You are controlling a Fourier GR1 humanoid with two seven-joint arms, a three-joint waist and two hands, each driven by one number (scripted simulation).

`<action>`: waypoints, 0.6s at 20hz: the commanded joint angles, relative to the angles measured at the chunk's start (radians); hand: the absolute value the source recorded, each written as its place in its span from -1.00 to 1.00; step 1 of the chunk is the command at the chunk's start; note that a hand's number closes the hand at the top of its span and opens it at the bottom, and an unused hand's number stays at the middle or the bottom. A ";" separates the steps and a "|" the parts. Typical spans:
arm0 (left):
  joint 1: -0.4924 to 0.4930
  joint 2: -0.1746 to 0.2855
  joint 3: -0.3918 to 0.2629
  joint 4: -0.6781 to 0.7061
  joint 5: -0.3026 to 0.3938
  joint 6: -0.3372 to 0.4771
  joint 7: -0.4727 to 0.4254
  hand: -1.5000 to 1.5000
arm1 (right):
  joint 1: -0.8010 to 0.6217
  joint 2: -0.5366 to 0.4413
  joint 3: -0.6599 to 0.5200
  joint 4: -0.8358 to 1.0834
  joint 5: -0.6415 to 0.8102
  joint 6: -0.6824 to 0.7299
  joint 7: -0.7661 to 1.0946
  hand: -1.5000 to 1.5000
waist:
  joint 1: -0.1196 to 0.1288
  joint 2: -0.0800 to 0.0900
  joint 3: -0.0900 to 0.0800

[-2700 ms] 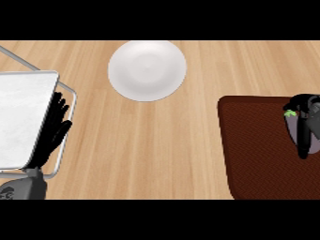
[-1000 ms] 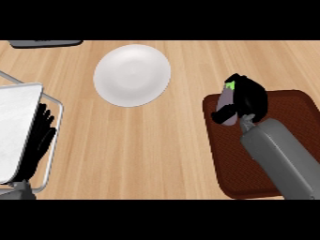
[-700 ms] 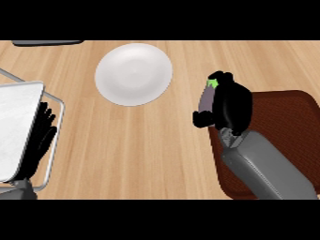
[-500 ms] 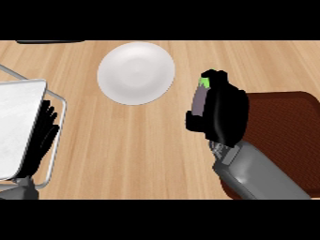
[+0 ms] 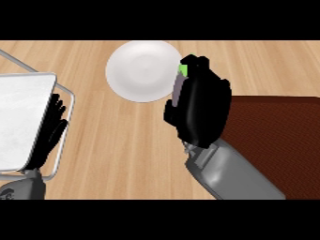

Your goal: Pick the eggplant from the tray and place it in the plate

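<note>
The wooden worktop (image 5: 121, 145) fills my view. Well left of the white plate (image 5: 141, 70) lies a white metal-framed panel (image 5: 13, 122); to the plate's lower right, the dark brown tray (image 5: 287, 140). My right hand (image 5: 204, 108) hangs at the plate's right rim, fingers curled round the eggplant (image 5: 179, 88) — green stem end just over that rim. My left hand (image 5: 48, 133) rests open, fingers straight, on the panel's frame — well apart from the plate.

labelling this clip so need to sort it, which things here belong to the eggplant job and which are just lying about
In the job: eggplant, gripped in the right robot hand; white plate; brown tray.
Lying about: white panel in a wire frame at the left; left robot hand, resting open at its edge.
</note>
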State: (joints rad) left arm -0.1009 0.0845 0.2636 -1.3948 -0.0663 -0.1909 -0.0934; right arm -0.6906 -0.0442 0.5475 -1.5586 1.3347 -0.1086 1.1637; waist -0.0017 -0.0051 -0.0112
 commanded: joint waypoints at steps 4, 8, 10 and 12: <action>-0.035 0.012 -0.046 0.037 -0.067 0.012 0.015 0.00 | -0.173 0.043 -0.075 0.262 -0.107 -0.092 0.089 1.00 | 0.034 0.014 0.011; -0.007 0.006 -0.058 0.059 -0.080 0.002 -0.033 0.00 | -0.249 0.043 -0.130 0.375 -0.185 -0.155 0.040 1.00 | 0.040 0.016 0.010; -0.043 -0.002 -0.068 0.057 -0.083 0.006 -0.007 0.00 | -0.299 0.044 -0.145 0.489 -0.231 -0.211 0.001 1.00 | 0.054 0.021 0.010; -0.020 0.010 -0.060 0.053 -0.073 -0.016 -0.017 0.00 | -0.303 0.044 -0.137 0.569 -0.246 -0.302 -0.055 1.00 | 0.061 0.022 0.011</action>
State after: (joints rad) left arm -0.1454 0.0746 0.2417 -1.3706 -0.0872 -0.1955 -0.1004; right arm -0.9435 -0.0088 0.4161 -1.1405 1.1371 -0.2393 1.0703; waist 0.0458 0.0104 -0.0095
